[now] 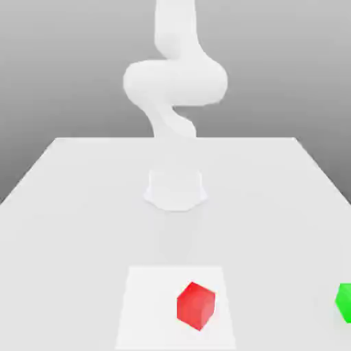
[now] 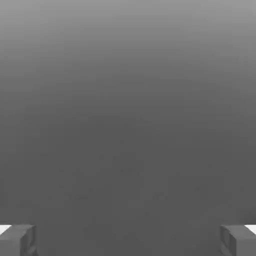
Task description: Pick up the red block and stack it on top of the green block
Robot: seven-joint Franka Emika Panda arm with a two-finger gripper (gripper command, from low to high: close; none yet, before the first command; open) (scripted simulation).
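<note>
Presently the hand (image 2: 128,240) is spread wide, empty; the red block (image 1: 196,306) sits skewed, so a misaligned grasp could knock it away from the green block (image 1: 345,302).

White Panda arm (image 1: 175,82) rising from its round base (image 1: 175,190), links folded in an S-curve above. Gripper (image 2: 128,240) with its two grey fingertips (image 2: 17,240) spread wide apart, nothing between them

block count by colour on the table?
Red block: 1
Green block, cut off at the exterior view's right edge: 1
Total: 2
</note>
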